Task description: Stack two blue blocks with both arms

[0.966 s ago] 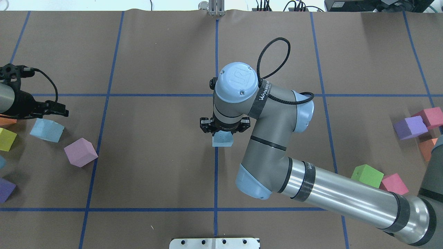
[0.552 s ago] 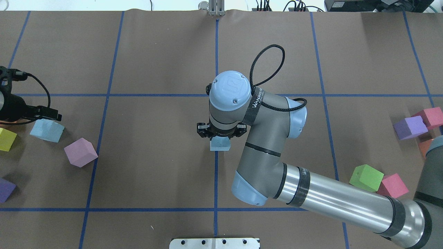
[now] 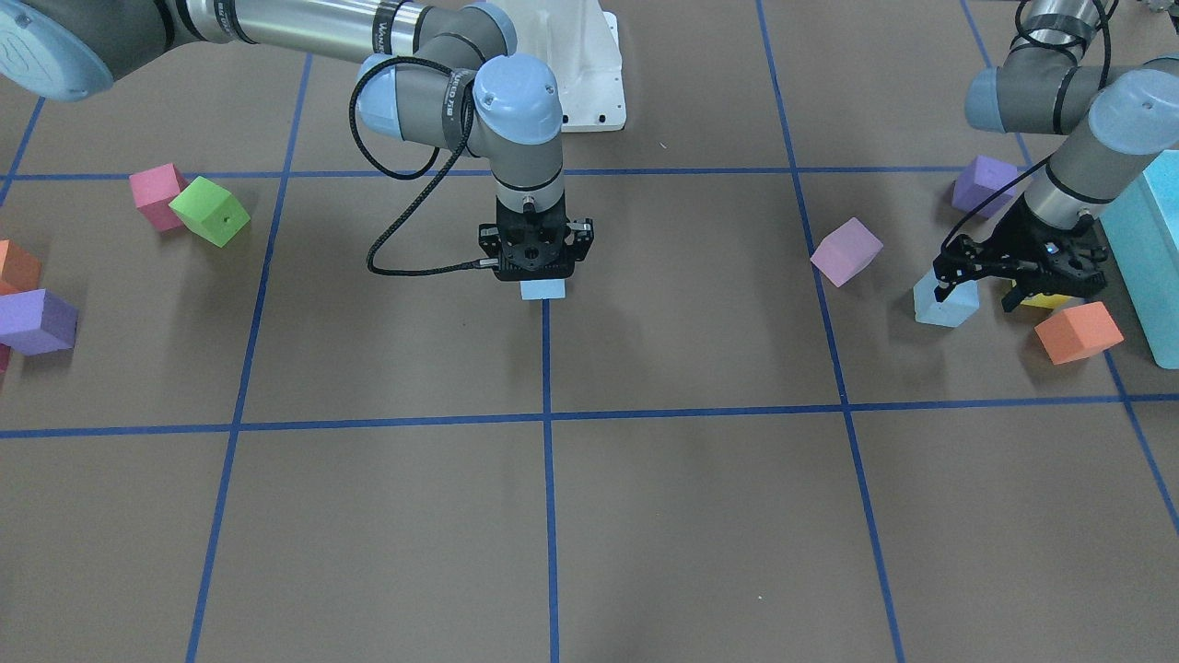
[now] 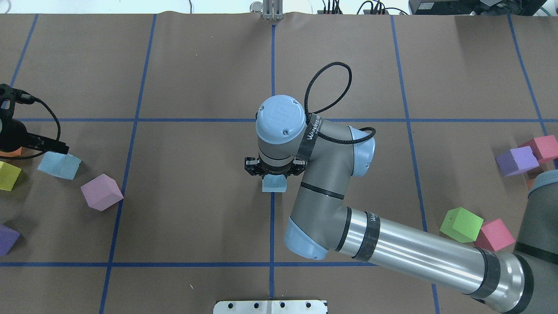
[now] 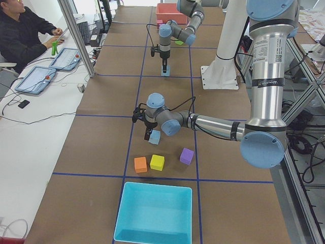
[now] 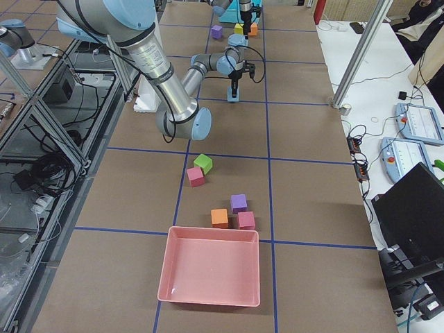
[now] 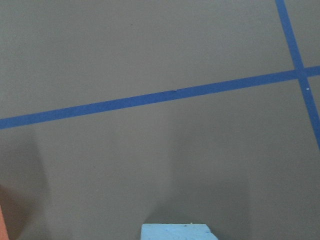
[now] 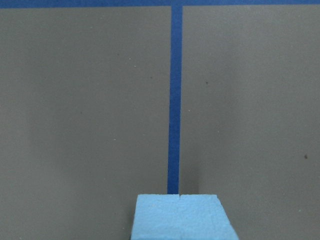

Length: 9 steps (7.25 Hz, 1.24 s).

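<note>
My right gripper (image 3: 537, 267) points straight down at the table's centre and is shut on a pale blue block (image 3: 543, 289), which also shows under the wrist in the overhead view (image 4: 274, 184). The block hangs low over the centre tape line; I cannot tell whether it touches the table. The second blue block (image 3: 944, 302) lies on the table at my left side, also in the overhead view (image 4: 59, 165). My left gripper (image 3: 976, 293) is open, its fingers spread just over this block's top. The left wrist view shows only the block's top edge (image 7: 177, 232).
A lilac cube (image 3: 846, 250) lies inward of the left block. Yellow (image 4: 8, 175), orange (image 3: 1078, 331) and purple (image 3: 984, 182) cubes and a turquoise box (image 3: 1147, 267) crowd the left gripper. Green (image 3: 210, 211), pink (image 3: 155, 195) and purple (image 3: 37, 320) cubes lie on the right arm's side.
The right arm has drawn back toward the robot with its blue block, which sits lower now. The left gripper has shifted left in the overhead view, over the second block's far corner.
</note>
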Tool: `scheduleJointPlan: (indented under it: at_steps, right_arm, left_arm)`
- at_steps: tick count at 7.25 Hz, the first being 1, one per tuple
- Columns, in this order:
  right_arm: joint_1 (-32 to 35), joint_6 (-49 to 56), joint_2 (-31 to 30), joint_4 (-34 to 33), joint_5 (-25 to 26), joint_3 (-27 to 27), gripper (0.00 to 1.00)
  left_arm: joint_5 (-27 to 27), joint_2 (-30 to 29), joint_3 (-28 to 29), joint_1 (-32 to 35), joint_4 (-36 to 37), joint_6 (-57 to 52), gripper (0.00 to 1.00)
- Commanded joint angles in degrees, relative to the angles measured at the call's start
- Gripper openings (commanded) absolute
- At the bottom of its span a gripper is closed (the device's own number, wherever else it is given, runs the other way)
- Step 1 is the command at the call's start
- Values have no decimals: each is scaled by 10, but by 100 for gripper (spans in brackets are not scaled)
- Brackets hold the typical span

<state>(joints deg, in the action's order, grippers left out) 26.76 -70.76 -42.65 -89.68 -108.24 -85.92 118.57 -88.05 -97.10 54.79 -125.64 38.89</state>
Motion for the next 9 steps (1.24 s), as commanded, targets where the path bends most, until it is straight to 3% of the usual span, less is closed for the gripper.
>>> scheduleJointPlan:
  at_steps: [1,2,4,5,9]
  right_arm:
    - [0,0,3,0,4,8,58]
    - [0,0,4,1,4,12,59]
    - [0,1,4,1,7,12,89]
    - [0,2,3,1,8,12,99]
    - [28,35,0,0,3,6,100]
  left_arm:
    - [-4,1,-2,-1,7,-7,98]
    - [-4,1,-2,-2,7,-8,98]
    - [-4,0,-2,-2,7,-8,98]
    - [-4,0,-2,-2,7,-8,98]
    - [-4,2,-5,-5,22,-7,98]
